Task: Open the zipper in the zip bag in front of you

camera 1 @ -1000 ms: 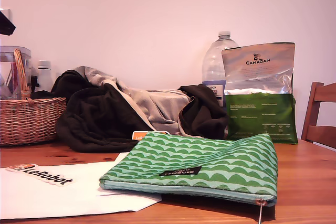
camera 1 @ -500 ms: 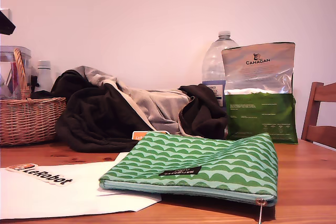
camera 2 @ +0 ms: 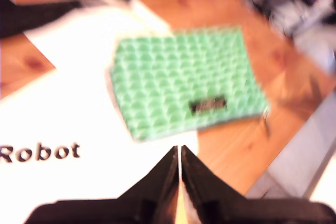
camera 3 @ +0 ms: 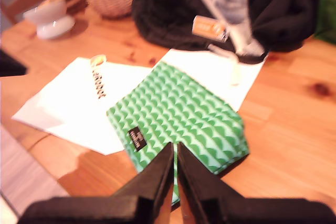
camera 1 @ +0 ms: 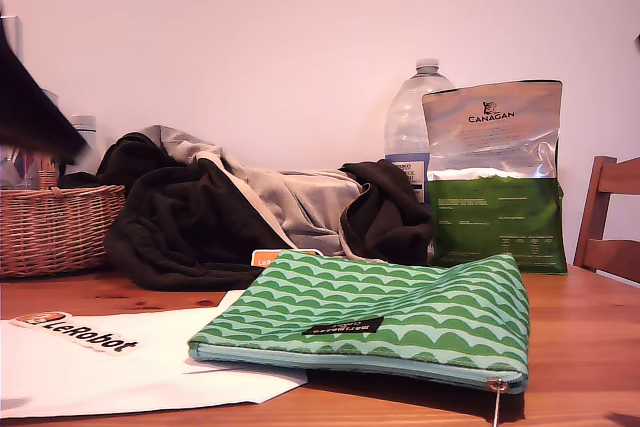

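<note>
On the wooden table (camera 1: 590, 347) lies the zip bag (camera 1: 380, 317), zipper (camera 1: 350, 360) shut; above it, my first gripper (camera 2: 180, 153) and my second gripper (camera 3: 175, 148) hover with jaws pressed together.

We see the exterior view from low at the table's (camera 1: 590, 347) near edge, facing level towards the wall. Our two wrist views look steeply down from above (both blurred), one along my first gripper (camera 2: 180, 156), one along my second gripper (camera 3: 175, 153). All three share the zip bag (camera 1: 380, 317) and the white paper (camera 1: 120, 367).
</note>
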Controlling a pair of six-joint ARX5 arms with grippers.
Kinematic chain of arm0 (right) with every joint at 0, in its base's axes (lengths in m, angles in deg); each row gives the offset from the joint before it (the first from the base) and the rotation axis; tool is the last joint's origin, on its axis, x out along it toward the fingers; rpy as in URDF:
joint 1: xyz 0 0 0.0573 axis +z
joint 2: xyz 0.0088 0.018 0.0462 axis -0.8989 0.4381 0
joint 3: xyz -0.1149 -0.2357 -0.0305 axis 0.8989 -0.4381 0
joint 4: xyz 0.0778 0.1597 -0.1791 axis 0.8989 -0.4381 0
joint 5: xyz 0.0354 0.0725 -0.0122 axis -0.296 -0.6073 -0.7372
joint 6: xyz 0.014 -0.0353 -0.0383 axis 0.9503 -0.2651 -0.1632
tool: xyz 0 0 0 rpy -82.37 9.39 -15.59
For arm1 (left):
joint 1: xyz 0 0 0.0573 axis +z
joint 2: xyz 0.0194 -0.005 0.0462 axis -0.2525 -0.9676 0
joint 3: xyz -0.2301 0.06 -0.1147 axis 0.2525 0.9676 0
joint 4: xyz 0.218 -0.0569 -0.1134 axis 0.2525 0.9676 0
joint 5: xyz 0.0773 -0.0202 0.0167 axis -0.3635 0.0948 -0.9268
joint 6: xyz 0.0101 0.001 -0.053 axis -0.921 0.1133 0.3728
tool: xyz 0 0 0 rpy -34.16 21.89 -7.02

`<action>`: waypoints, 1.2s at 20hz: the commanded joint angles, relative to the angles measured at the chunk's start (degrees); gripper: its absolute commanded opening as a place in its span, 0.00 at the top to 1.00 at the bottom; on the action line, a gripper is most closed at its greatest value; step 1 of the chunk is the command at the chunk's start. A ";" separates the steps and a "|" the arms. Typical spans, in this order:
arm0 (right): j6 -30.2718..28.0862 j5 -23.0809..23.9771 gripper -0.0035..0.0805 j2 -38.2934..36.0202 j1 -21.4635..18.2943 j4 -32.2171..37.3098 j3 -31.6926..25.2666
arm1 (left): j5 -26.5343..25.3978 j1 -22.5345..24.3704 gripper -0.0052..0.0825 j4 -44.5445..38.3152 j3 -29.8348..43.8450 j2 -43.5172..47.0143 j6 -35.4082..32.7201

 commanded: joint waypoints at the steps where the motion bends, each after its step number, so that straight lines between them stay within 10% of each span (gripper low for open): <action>1: -0.24 -0.42 0.97 1.53 0.87 1.79 -0.72 | -1.53 -2.64 0.97 -3.58 0.46 -2.67 -6.97; 11: -1.75 0.28 0.97 4.17 2.91 3.98 -0.72 | -33.33 -18.45 0.97 -15.52 0.50 -14.38 -21.70; 19: -1.73 0.22 0.97 4.20 2.93 4.50 -0.72 | -5.88 -3.50 0.95 -15.17 -1.62 -18.29 5.75; 24: -1.73 0.22 0.97 4.20 2.91 5.25 -0.72 | 2.73 -1.01 0.71 -13.31 -7.19 -28.70 23.91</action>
